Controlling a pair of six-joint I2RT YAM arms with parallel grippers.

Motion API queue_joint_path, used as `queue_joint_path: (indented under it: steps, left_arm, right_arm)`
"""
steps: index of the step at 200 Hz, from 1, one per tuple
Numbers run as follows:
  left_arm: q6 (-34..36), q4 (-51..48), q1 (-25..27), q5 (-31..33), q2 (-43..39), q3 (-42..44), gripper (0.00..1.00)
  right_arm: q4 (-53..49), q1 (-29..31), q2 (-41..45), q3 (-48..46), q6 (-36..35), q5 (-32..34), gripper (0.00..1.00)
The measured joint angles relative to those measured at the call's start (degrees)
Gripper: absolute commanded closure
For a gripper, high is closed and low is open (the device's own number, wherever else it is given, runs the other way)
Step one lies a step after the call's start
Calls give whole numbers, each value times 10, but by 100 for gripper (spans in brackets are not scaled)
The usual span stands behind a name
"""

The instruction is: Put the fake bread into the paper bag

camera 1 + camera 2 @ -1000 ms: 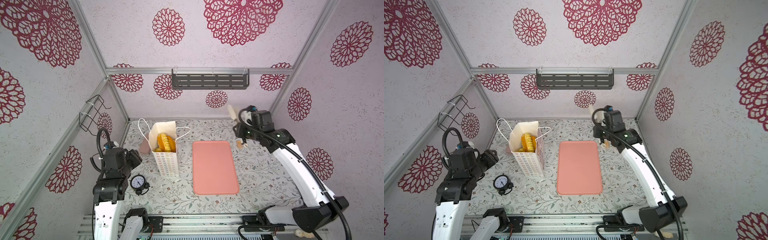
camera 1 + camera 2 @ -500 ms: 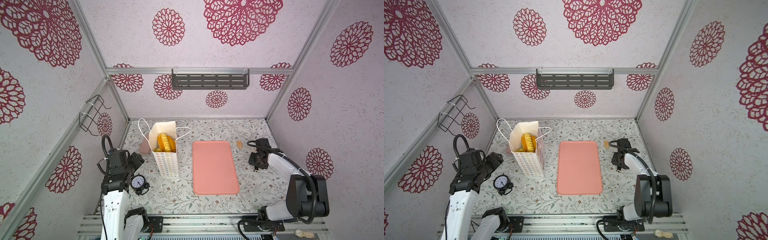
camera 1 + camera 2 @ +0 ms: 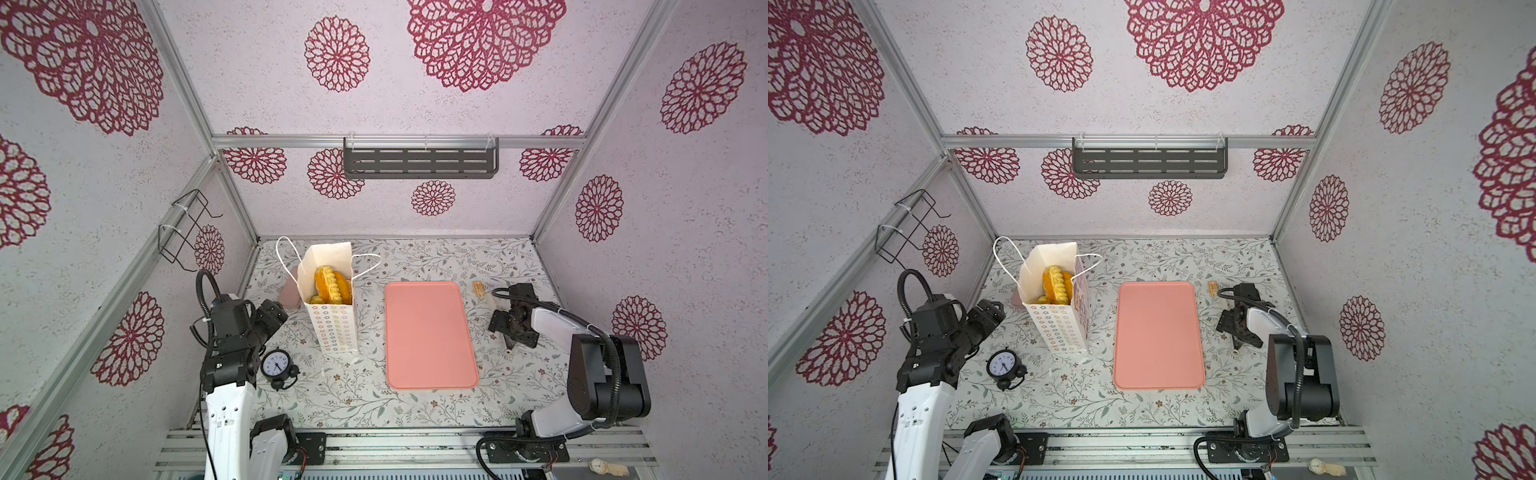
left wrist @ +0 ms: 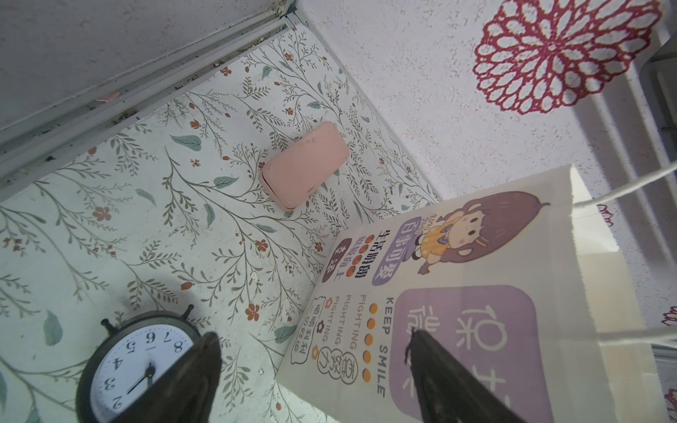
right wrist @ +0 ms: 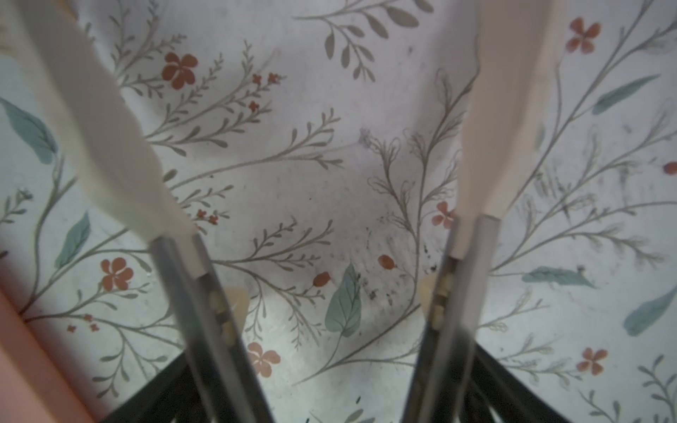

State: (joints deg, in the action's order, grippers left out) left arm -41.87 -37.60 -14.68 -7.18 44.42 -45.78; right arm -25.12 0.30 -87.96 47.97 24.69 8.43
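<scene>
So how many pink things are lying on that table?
2. A large flat pink tray lies in the middle, to the right of the paper bag. A small pink case lies on the bag's other side, towards the back left corner. The bag could hide more.

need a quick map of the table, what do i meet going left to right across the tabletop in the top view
alarm clock → paper bag → pink tray → small wooden block → right pincer
</scene>
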Motion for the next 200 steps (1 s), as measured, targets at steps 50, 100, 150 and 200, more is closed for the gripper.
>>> queue_joint_path:
  steps: [50, 100, 150, 200]
  left_arm:
    - [13, -6, -1, 40, -11, -30, 2]
    - [36, 49, -1, 120, -46, -35, 3]
    - [119, 199, -1, 162, -62, 47, 3]
    - [165, 357, -2, 229, 115, 101, 3]
  right_arm:
    - [-5, -1, 41, 0, 0, 1, 1]
    - [-1, -2, 152, 27, 9, 60, 1]
    - [236, -4, 322, -83, -34, 112, 1]
    - [441, -7, 235, -174, -119, 190, 1]
